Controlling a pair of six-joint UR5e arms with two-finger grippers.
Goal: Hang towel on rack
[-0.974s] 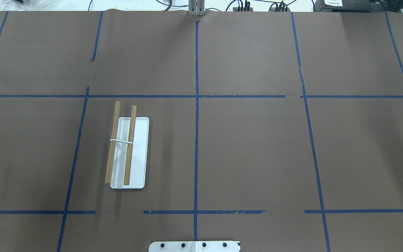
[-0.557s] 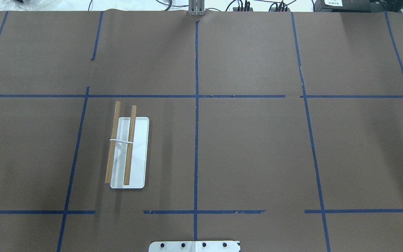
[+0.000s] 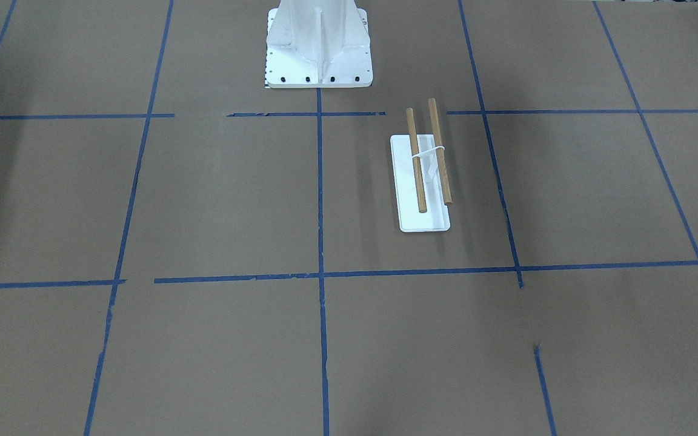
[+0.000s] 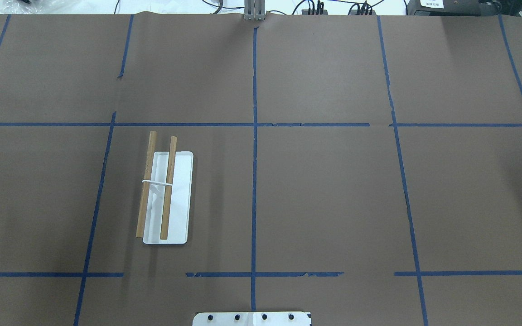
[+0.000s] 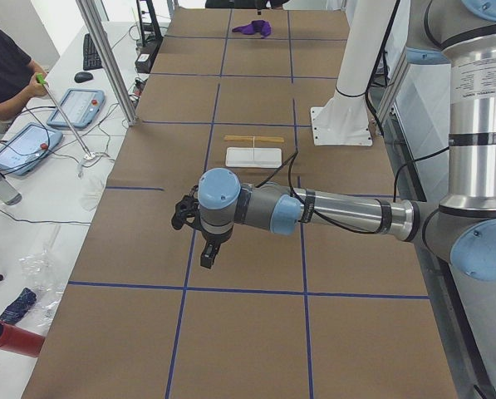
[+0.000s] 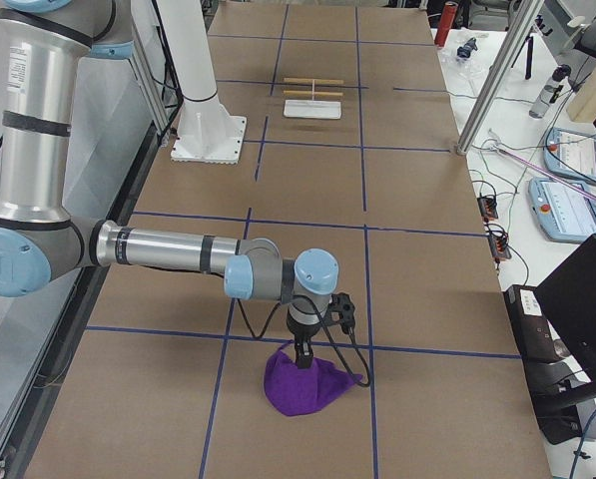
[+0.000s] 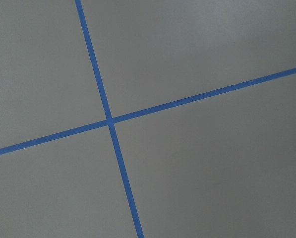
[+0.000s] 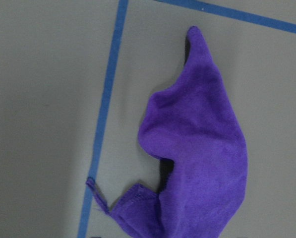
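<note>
The rack stands on the robot's left half of the table, two wooden dowels over a flat white base (image 4: 179, 199). It also shows in the front-facing view (image 3: 406, 181) and far off in both side views (image 5: 253, 155) (image 6: 312, 108). The purple towel (image 8: 197, 144) lies crumpled on the table's right end (image 6: 302, 387), beside a blue tape line. My right gripper (image 6: 302, 349) hangs just above it; it is open and starting to close. My left gripper (image 5: 208, 253) hovers over bare brown paper near the left end; I cannot tell whether it is open or shut. No fingers show in the wrist views.
The large white bolted pedestal (image 3: 319, 48) stands at the robot's side of the table, mid-width. Blue tape lines (image 7: 108, 121) grid the brown paper. An operator (image 5: 2, 66) and control tablets (image 5: 77, 106) are beyond the far long edge.
</note>
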